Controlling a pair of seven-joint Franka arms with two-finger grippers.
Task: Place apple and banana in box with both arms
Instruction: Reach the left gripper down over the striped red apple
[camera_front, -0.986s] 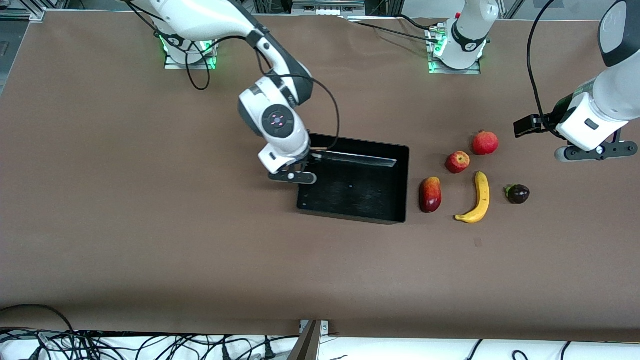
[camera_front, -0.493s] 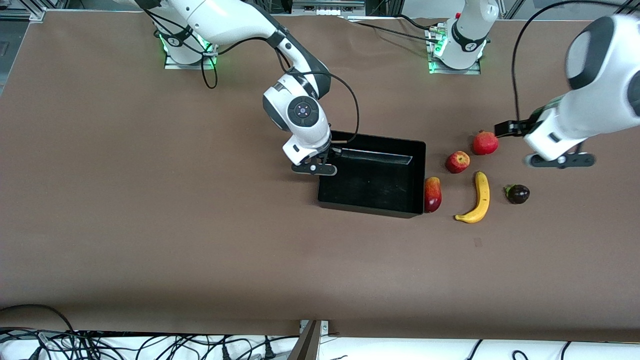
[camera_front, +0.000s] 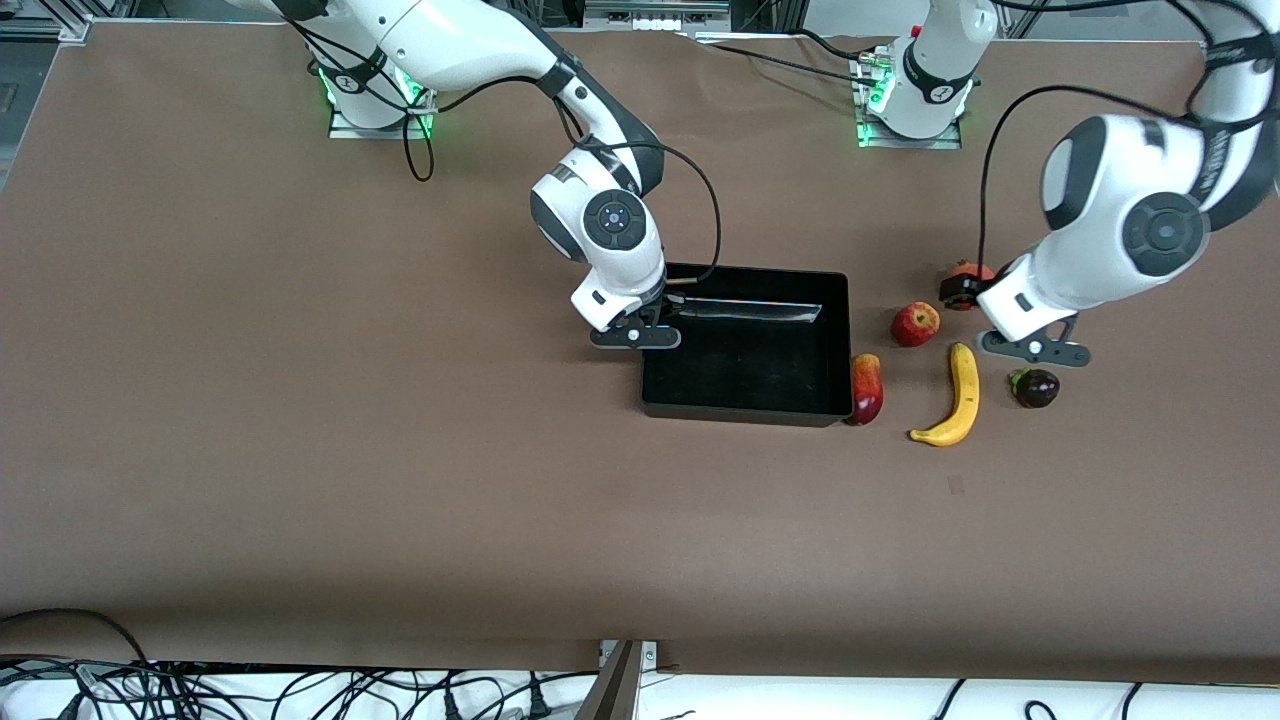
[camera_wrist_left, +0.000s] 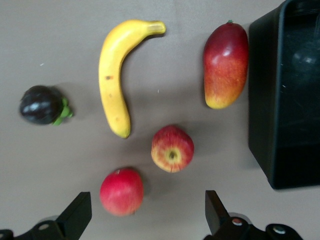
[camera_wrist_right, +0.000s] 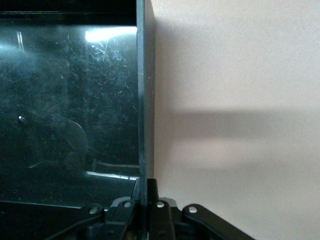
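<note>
The black box (camera_front: 750, 362) sits mid-table and is empty. My right gripper (camera_front: 635, 338) is shut on the box's wall (camera_wrist_right: 145, 90) at the right arm's end. The apple (camera_front: 915, 323) and the banana (camera_front: 958, 395) lie on the table toward the left arm's end of the box. My left gripper (camera_front: 1035, 349) hangs open and empty over the fruits. In the left wrist view its gripper (camera_wrist_left: 145, 225) is above the plain red fruit (camera_wrist_left: 121, 191), with the apple (camera_wrist_left: 172, 149), the banana (camera_wrist_left: 114, 75) and the box (camera_wrist_left: 287, 100) in sight.
A red-yellow mango (camera_front: 866, 388) lies against the box's wall at the left arm's end. A dark purple fruit (camera_front: 1036, 387) lies beside the banana. The plain red fruit (camera_front: 966, 271) is partly hidden by the left arm.
My right gripper dragged the box toward the left arm's end until it met the mango. My left arm came down to above the fruits.
</note>
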